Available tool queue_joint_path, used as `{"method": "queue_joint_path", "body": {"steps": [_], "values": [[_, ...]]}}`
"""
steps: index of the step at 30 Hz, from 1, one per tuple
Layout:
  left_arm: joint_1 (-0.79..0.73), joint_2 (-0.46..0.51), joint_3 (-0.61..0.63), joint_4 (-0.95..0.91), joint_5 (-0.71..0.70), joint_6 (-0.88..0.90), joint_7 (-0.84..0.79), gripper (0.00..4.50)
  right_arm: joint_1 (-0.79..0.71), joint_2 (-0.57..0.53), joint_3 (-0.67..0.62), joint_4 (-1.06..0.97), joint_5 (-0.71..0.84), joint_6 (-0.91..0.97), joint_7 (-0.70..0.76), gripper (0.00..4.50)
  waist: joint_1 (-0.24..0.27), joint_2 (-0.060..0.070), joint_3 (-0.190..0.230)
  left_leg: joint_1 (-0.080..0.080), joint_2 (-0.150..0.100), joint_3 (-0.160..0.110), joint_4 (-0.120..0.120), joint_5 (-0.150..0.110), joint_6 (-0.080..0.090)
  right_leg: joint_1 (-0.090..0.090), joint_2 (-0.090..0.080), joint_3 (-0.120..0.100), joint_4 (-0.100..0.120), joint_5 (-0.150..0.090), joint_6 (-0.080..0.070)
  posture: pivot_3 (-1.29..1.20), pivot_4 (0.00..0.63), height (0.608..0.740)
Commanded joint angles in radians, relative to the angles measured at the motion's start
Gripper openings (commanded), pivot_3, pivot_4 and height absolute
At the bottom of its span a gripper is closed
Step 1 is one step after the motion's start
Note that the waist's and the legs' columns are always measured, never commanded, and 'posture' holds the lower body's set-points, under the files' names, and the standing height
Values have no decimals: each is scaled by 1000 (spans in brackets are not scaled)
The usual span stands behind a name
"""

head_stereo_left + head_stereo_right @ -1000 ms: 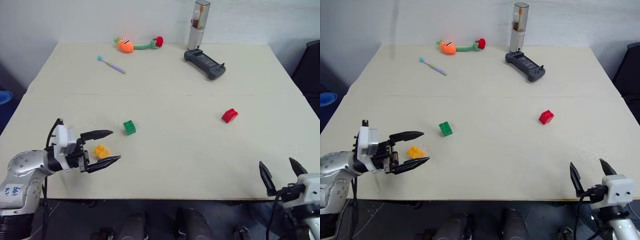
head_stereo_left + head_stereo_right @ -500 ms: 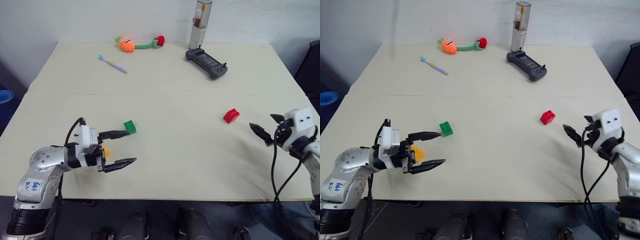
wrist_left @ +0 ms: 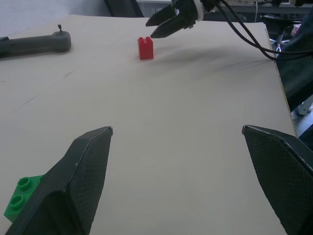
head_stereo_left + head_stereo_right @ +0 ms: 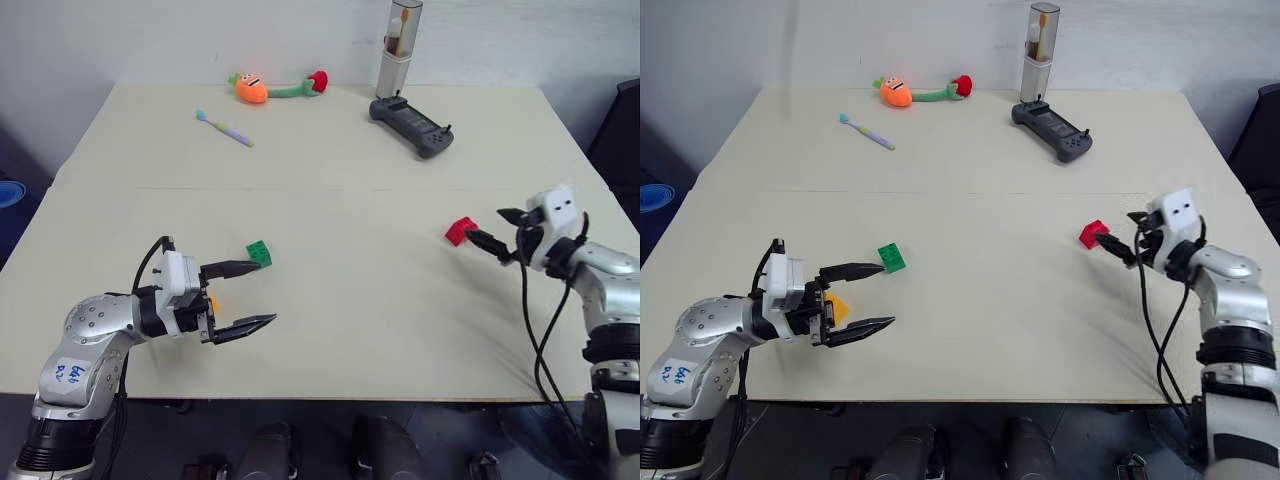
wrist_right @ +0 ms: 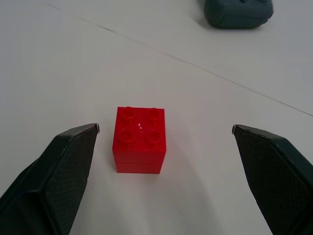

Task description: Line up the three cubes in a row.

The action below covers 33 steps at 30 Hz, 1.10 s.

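Right gripper [image 4: 1120, 247]: fingers spread, red cube [image 5: 140, 139] just ahead, near tabletop's right edge.
Left gripper [image 4: 240, 296]: open, nothing held.
Risk: cube could be knocked away if closed off-centre.

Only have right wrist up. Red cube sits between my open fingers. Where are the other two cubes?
Observer: The green cube is far off to the robot's left, at the tip of one finger of the left gripper.
Operator: And the third?
Observer: The yellow cube lies between that gripper's open fingers, close to the palm and partly hidden.
Operator: How does my approach look side-on?
Observer: In the left wrist view, the right gripper is open, its tips just beside the red cube and not closed on it.
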Motion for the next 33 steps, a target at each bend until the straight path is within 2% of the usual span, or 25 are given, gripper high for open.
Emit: {"method": "queue_joint_path", "body": {"steps": [1,6,7,9,13,15,17,20,22,24,26,29,33], "values": [[-19,5,2,-24,-6,-4,-1,4473,-60,7,7,73,-39,-47,-29,4500,1,0,0,0,0,0,0,0,0,0,0,0,0,0,0,0,150,740],[-37,7,-1,-18,-5,-1,-1,4473,-102,30,17,141,-46,-56,7,4500,-1,0,0,-1,0,-1,1,0,0,0,0,-1,0,0,0,0,150,740],[-39,8,0,-15,-5,-2,-1,4494,-108,33,19,153,-54,-71,3,4311,-1,0,0,-1,0,-2,1,0,0,0,0,-1,0,0,0,0,150,740],[-40,8,2,-9,-2,-7,-3,4500,-118,40,19,176,-57,-70,8,3929,-1,0,0,-2,0,-2,1,0,0,0,0,-2,0,0,0,0,150,740],[-39,8,5,-10,-1,-10,-2,4500,-114,46,17,182,-48,-104,78,2574,-1,0,0,-2,0,-2,1,0,0,0,0,-2,0,0,0,0,150,740],[-40,7,11,-8,-3,-9,5,4500,-104,48,1,132,-9,-126,160,1848,-1,0,0,-2,0,-2,1,0,0,0,0,-2,0,0,0,0,150,740],[-40,8,16,-6,-5,-7,8,4500,-87,40,1,65,28,-118,251,1464,-1,0,0,-2,0,-2,1,0,0,0,0,-2,0,0,0,0,150,740],[-35,13,19,-5,-5,-5,7,4500,-47,24,48,-72,34,-153,367,1480,0,0,0,-2,0,-3,1,0,0,0,0,-2,0,0,0,0,150,740],[-34,15,20,-5,-5,-3,7,4500,-14,13,96,-207,45,-106,447,1480,0,1,0,-2,0,-3,1,0,0,0,0,-2,0,0,0,0,150,740],[-30,15,21,-8,-6,4,12,4500,38,-2,193,-436,76,17,525,1480,0,1,0,-3,0,-3,1,0,-1,0,0,-3,0,0,0,0,150,740],[-24,14,21,-14,-8,10,15,4500,80,4,253,-592,104,121,538,1480,0,1,0,-2,1,-4,1,-1,-1,0,1,-2,0,0,0,0,150,740],[-9,13,22,-23,-5,9,18,4500,131,29,305,-659,67,115,501,1480,2,1,0,-2,2,-4,1,-2,-2,0,1,-3,-1,0,0,0,150,740],[12,12,28,-32,-6,5,24,4500,178,54,332,-608,9,70,436,1480,8,1,0,-4,0,-4,2,-2,-1,-1,-1,-3,-1,0,1,0,150,740]]}}
